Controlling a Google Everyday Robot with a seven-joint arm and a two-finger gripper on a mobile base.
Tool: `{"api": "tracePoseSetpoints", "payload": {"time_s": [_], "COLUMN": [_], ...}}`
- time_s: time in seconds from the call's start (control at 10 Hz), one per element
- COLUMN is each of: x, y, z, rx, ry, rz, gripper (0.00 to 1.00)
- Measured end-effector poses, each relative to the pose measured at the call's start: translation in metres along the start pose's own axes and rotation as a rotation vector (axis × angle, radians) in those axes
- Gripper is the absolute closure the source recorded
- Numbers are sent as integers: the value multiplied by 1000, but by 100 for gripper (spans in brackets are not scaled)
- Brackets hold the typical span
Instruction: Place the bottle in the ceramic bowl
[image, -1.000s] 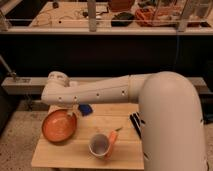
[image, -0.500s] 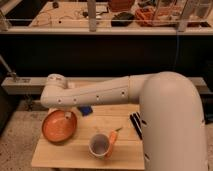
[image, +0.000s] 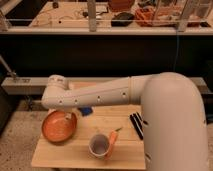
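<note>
Here the gripper (image: 67, 116) of the white arm (image: 100, 95) hangs low over the wide orange-terracotta ceramic bowl (image: 54, 130) at the left end of the wooden bench (image: 125, 150). It is slightly apart, but the slim whitish bottle cannot be made out.

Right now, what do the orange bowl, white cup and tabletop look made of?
Wide orange round bowl: likely glazed ceramic, terracotta colour, faint sheen. White round cup: ceramic or plastic, smooth. Table: pale bare wood, plank lines show. Claw hangs over the bowl's right side.
</note>
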Motion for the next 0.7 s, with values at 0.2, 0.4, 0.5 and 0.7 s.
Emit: {"api": "tracePoseSetpoints", "payload": {"time_s": [0.2, 0.4, 0.5, 0.7], "x": [0, -3, -5, -6], "y": [2, 0, -1, -1], "z": [1, 3, 4, 5], "rx": [1, 3, 6, 12], "ry": [-8, -17, -23, -30], "rz": [-10, -21, -27, -35], "gripper": [88, 88, 88, 88]}}
